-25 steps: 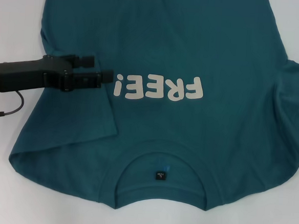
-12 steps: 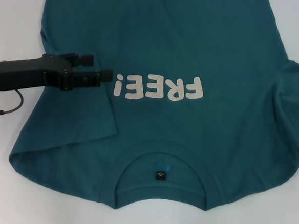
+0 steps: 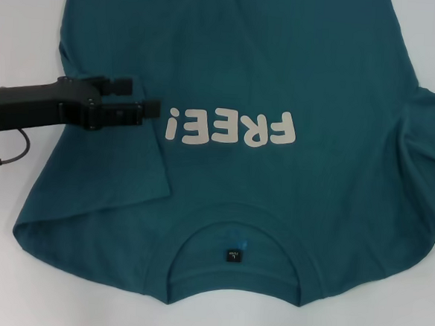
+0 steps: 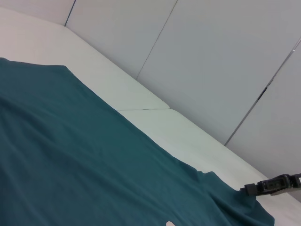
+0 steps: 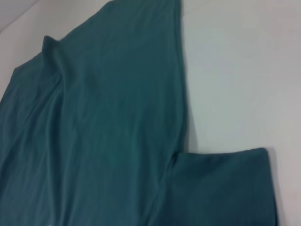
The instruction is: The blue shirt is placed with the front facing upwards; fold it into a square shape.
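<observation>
Left gripper (image 3: 147,100) over the left side of the blue shirt (image 3: 285,56), reaching in from the left edge of the head view, black body level, two fingers pointing toward the chest lettering (image 3: 231,128). Fingers apart with a wide gap, nothing held between them; upper fingertip near the shirt's left side, lower fingertip just short of the "!" of the off-white "FREE!". Whether touching the cloth or hovering just above: cannot tell. Thin black cable (image 3: 9,156) looping off the arm onto the white table (image 3: 18,30). Shirt spread flat, front up, collar (image 3: 235,284) toward the robot, so the lettering reads upside down from the head camera; small black neck label (image 3: 232,255) inside the ribbed round collar. Left sleeve folded inward onto the body, its straight edge slanting from beside the gripper down toward the collar. Right sleeve (image 3: 432,133) out to the side, creased, near the right edge of the table. In the left wrist view, teal cloth (image 4: 84,165) sloping across the tabletop, pale wall panels (image 4: 211,61) behind, and the right gripper (image 4: 275,184) far off just past the shirt's far edge, its opening impossible to judge. In the right wrist view, only the shirt's side and a sleeve (image 5: 221,188) on the table.
</observation>
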Robot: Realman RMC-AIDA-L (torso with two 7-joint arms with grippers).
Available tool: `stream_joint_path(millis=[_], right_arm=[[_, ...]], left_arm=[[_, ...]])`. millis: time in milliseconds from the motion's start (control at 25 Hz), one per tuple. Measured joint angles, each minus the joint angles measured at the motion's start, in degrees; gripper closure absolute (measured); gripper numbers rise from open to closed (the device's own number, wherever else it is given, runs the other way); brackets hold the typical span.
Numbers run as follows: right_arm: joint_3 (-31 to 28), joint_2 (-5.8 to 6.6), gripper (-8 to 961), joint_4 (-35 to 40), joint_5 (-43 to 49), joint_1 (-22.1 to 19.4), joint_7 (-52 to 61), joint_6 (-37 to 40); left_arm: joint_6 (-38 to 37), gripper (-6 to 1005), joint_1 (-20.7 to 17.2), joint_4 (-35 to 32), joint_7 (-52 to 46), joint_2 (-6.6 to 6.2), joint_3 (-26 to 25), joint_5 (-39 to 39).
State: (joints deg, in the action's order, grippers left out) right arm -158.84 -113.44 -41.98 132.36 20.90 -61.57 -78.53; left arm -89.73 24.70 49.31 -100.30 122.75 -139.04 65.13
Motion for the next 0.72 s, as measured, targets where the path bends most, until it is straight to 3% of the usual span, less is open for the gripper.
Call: stream_joint_path(millis=[80,720], right_arm=[[0.06,-0.01,334,0.00,-0.02,0.07,-0.01,0.00],[-0.32,0.18,949,-0.51,-0.48,-0.06,-0.01,-0.35]], left_arm=[[-0.01,95,0.00,0.00,-0.01,-0.07,0.00,-0.01],[0.04,96,0.67,0.00,-0.08,-0.06,0.00,0.00]])
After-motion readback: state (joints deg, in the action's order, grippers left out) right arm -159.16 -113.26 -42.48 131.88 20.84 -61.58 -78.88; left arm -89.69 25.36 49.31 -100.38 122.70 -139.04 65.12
